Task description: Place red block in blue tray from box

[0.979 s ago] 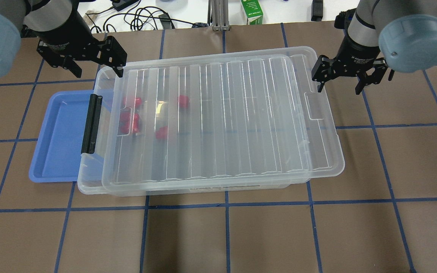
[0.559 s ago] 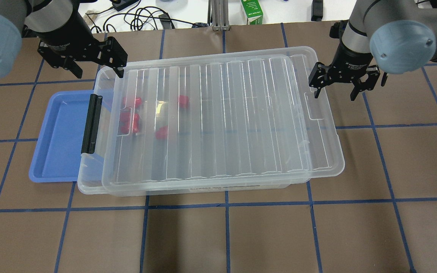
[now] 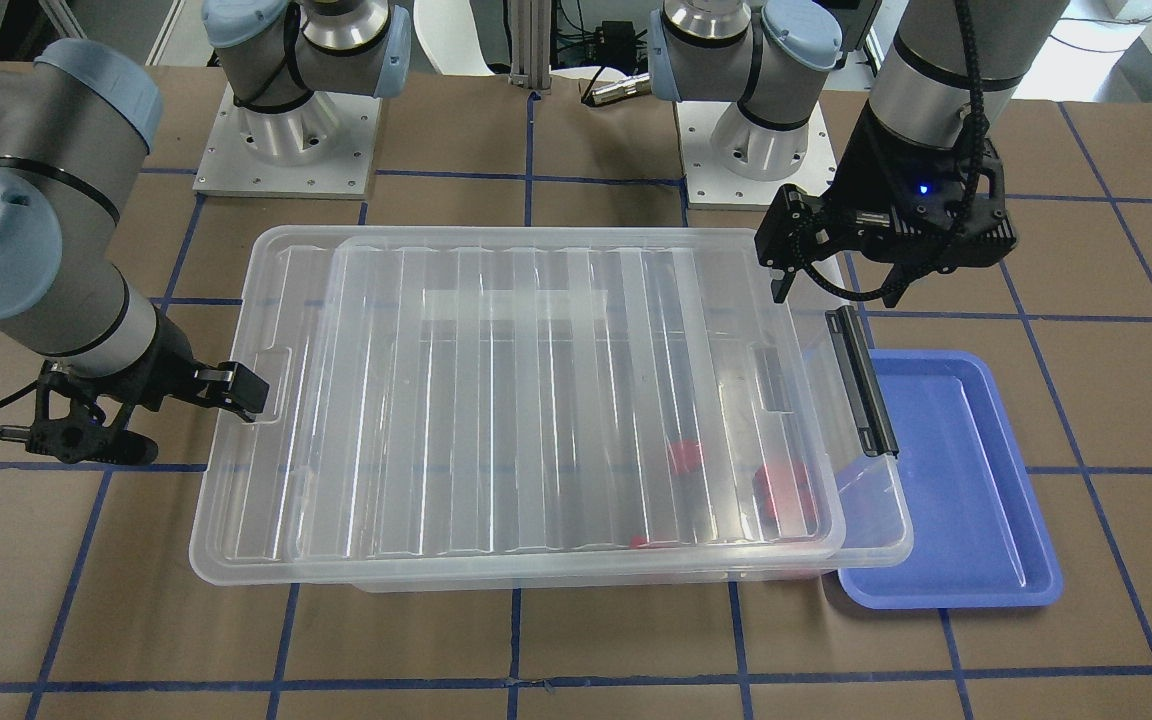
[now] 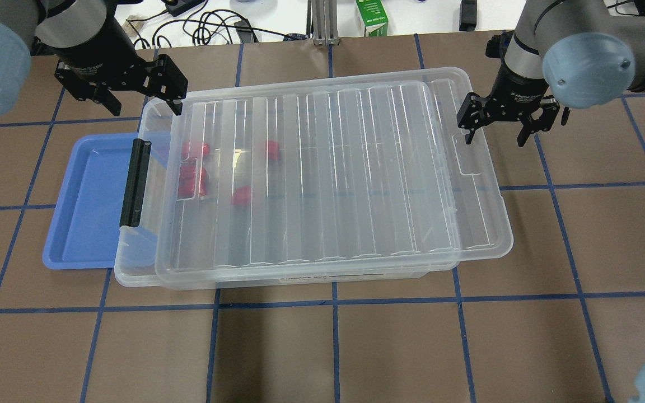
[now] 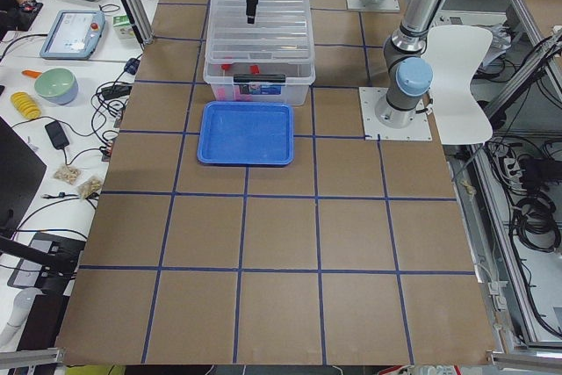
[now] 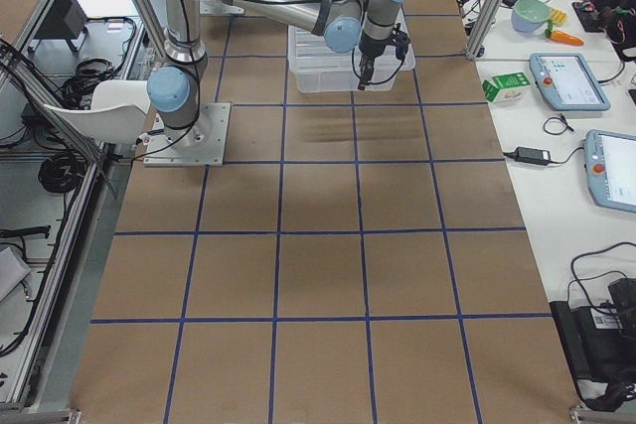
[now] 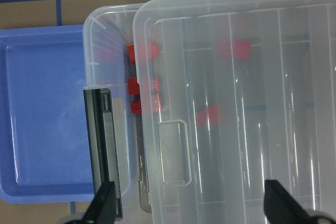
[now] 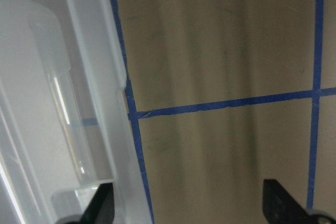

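The right gripper [image 4: 495,140] stands wide and empty across the end rim of the lid [image 4: 328,173], one finger over the plastic and the other out over bare table. I cannot tell whether the inner finger touches the rim. The lid lies loose on the box [image 4: 132,277], set off toward this gripper. It overhangs the box here and leaves a narrow strip uncovered at the far end, by the latch [image 4: 134,182].

The left gripper [image 4: 144,109] also hangs wide and empty, over the box corner at that far end. Below it, farther from the robot and inward, the red blocks [image 4: 269,149] lie on the box floor. Most are under the lid, and a few show at the open strip in the left wrist view. Outward of this gripper, past the latch, the tray [image 4: 84,207] sits empty just beside the box.

The step in hand looks to be clearing the lid; no block is taken yet. Next, the right gripper likely needs a hold on the rim to draw the lid further its own way. That would give the left gripper room to come down on a block.
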